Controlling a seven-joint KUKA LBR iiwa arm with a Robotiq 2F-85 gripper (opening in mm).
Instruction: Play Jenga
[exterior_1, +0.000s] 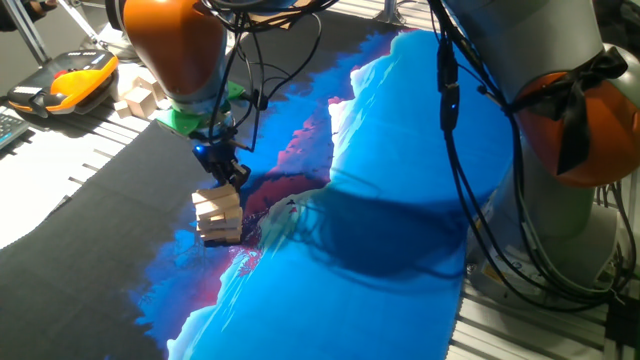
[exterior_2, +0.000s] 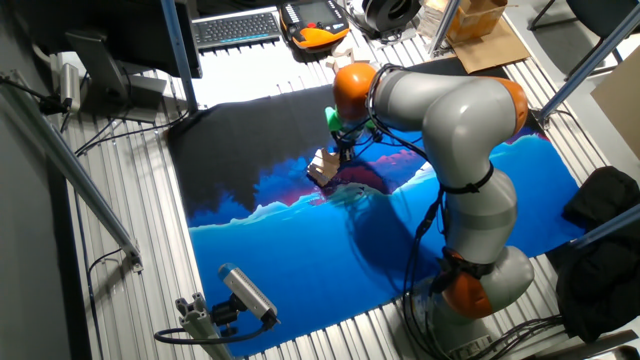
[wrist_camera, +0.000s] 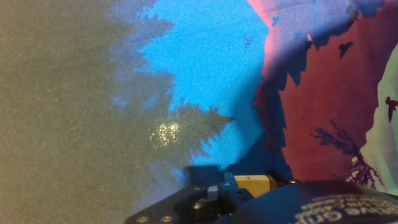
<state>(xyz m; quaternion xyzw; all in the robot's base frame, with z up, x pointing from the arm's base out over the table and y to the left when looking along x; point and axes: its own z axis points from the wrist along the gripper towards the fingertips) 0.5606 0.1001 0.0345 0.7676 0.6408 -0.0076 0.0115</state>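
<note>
The Jenga tower (exterior_1: 218, 216) is a short stack of pale wooden blocks in crosswise layers, standing on the printed cloth where black meets blue and magenta. It also shows in the other fixed view (exterior_2: 321, 168). My gripper (exterior_1: 233, 176) hangs right over the tower's upper far edge, its dark fingertips at or touching the top layer; in the other fixed view the gripper (exterior_2: 341, 153) sits just right of the tower. The fingers read as one dark mass, so their gap is unclear. In the hand view only a pale block edge (wrist_camera: 255, 184) shows, at the upper edge of the black hand parts.
A cluster of loose pale blocks (exterior_1: 140, 95) lies at the cloth's far left corner, beside an orange-and-black device (exterior_1: 70, 82). The blue, magenta and black cloth (exterior_1: 380, 200) covers the table. The arm's cables (exterior_1: 450, 120) hang over the blue part. A keyboard (exterior_2: 236, 27) lies beyond the cloth.
</note>
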